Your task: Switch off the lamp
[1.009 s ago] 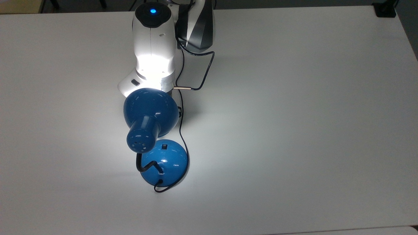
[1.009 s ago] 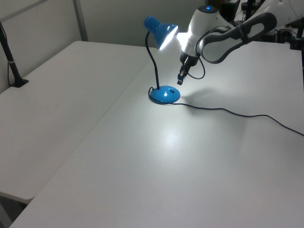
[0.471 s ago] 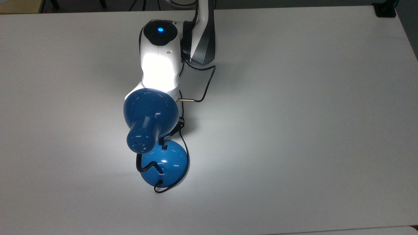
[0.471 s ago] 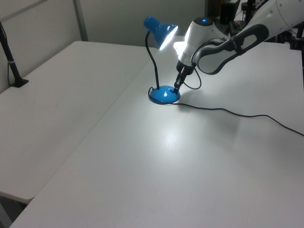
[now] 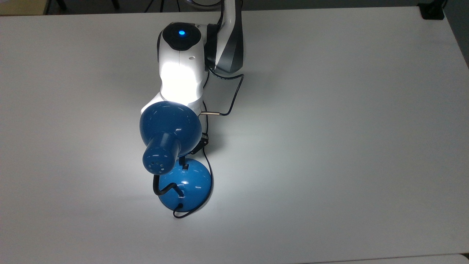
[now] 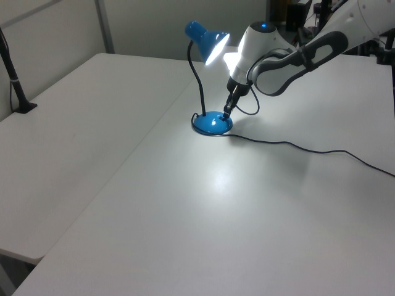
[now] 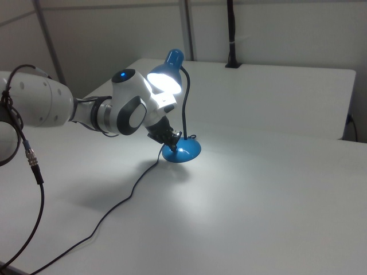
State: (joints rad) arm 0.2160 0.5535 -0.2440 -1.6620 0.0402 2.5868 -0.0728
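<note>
Blue glossy lamp point(image 5: 170, 141) stands lit on a white table point(image 5: 348, 128) in the top view, its shade hiding most of the gripper point(image 5: 185, 161), whose tip sits at the base's switch point(image 5: 185, 167). Left view: the gripper point(image 6: 226, 113) touches the base's right edge; finger spacing cannot be told. Right view: the gripper point(image 7: 174, 139) meets the base's left side, black cord point(image 7: 123, 200) trailing away. No writing is legible

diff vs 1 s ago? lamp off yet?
The hand came down from above the table to the lamp base, its tip now at the switch. The lamp shifted slightly toward the left view's left. Nothing was grasped. The lamp is still lit; its cord lies as before on the table.
</note>
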